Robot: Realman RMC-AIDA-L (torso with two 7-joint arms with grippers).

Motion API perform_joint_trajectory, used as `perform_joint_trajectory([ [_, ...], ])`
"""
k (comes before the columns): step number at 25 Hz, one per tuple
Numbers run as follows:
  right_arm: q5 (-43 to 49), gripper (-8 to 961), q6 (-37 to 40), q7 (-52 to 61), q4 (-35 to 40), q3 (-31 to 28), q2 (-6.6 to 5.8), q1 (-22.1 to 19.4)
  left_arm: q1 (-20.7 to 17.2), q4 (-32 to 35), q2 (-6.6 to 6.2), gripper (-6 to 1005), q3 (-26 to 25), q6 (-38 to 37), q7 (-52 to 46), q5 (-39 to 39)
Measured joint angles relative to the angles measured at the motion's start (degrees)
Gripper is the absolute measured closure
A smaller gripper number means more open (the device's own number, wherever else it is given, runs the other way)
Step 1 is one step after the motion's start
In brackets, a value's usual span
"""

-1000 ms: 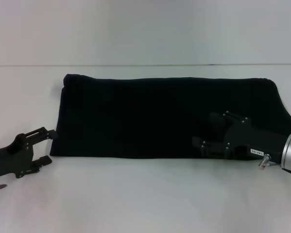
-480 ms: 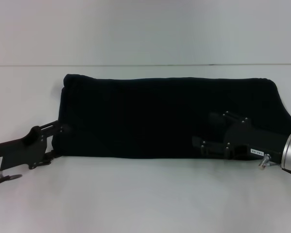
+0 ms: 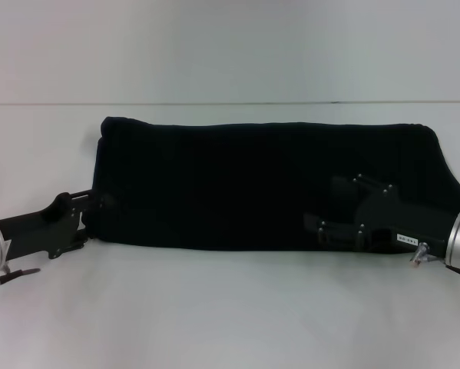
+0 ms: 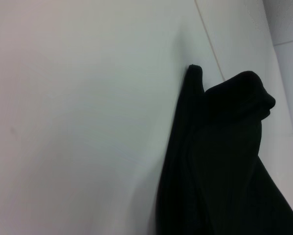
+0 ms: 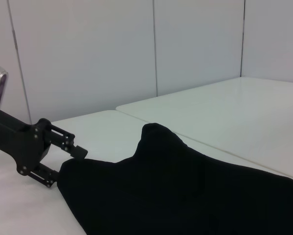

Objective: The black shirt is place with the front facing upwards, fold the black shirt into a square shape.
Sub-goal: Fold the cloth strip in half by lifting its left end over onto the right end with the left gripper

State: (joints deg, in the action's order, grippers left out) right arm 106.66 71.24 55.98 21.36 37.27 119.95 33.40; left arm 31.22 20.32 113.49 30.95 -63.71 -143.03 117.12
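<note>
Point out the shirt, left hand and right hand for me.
shirt (image 3: 237,181): head view, middle of the folded cloth.
left hand (image 3: 90,219): head view, at its fingertips.
right hand (image 3: 322,217): head view, between fingertips.

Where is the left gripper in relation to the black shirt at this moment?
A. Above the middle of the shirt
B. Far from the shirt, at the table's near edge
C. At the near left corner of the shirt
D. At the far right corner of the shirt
C: in the head view the left gripper meets the near left corner of the black shirt, while the right gripper sits over its near right part.
</note>
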Motion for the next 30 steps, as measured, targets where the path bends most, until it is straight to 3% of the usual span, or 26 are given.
perform_joint_trajectory([
  [11, -0.1, 8, 0.4, 0.2, 0.0, 0.0, -0.07, 0.0, 0.5, 0.0, -0.04, 448, 0.6, 1.2, 0.0, 0.1],
  [16, -0.1, 8, 0.4, 0.2, 0.0, 0.0, -0.07, -0.1, 0.5, 0.0, 0.16, 717, 0.6, 2.1, 0.7, 0.1],
  [22, -0.1, 9, 0.7, 0.2, 0.0, -0.1, -0.07, -0.2, 0.1, 0.0, 0.53, 906, 0.0, 2.7, 2.2, -0.3],
  [26, -0.7, 9, 1.0, 0.2, 0.0, -0.7, -0.08, -0.4, -0.5, 0.6, 0.54, 936, -1.2, 2.6, 3.6, -0.4],
  [30, -2.2, 9, 1.1, 0.3, 0.0, -0.9, -0.21, -0.7, -2.1, 1.5, 0.31, 937, -5.6, 2.0, 5.3, -0.5],
])
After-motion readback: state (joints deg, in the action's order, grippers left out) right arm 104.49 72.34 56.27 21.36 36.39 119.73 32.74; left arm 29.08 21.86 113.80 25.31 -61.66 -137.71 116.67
